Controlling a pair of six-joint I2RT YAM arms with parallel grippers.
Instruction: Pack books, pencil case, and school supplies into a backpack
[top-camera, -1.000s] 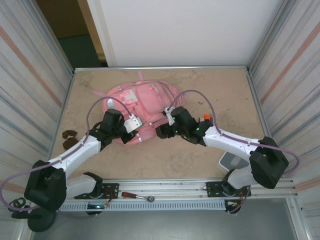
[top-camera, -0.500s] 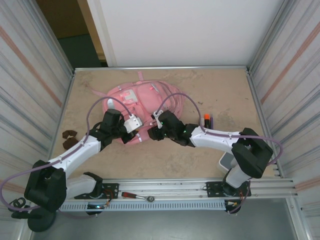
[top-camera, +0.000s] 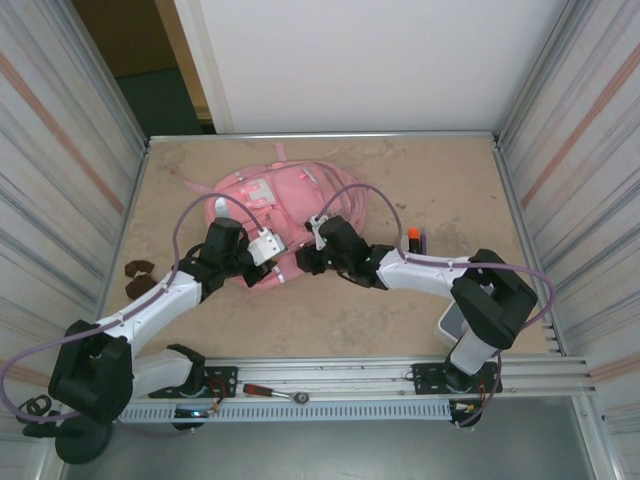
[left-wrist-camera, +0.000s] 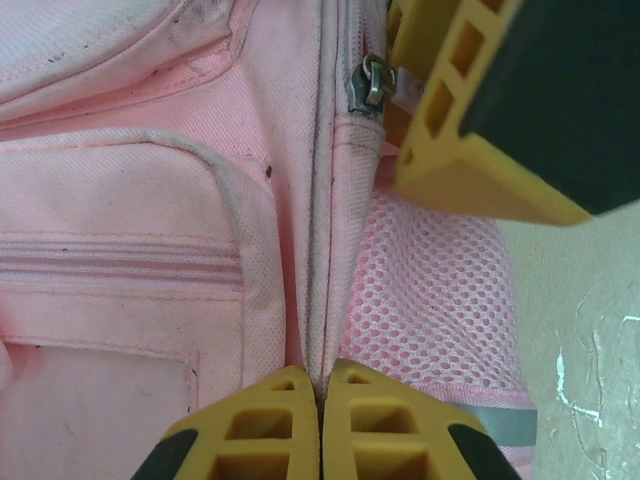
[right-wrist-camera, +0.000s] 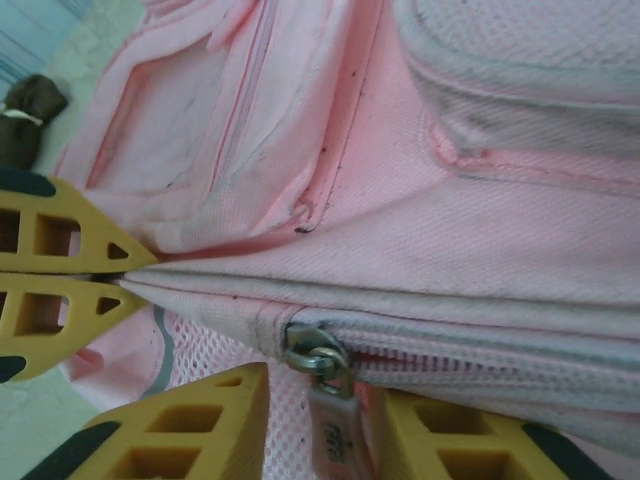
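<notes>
At backpack (top-camera: 290, 190) near edge: left gripper (left-wrist-camera: 320, 388) pinches seam (left-wrist-camera: 318, 250); right gripper (right-wrist-camera: 320, 400) spread astride zip pull (right-wrist-camera: 329, 437). Clamp pull squarely, drag along zip, seam taut.

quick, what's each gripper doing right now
Left gripper: shut on a seam fold of the backpack.
Right gripper: open, jaws either side of the zip pull, not gripping it.

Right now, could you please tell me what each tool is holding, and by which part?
The left tool pinches the backpack by its raised side seam. The right tool straddles the zip pull, jaws not closed on it, so it holds nothing.
</notes>
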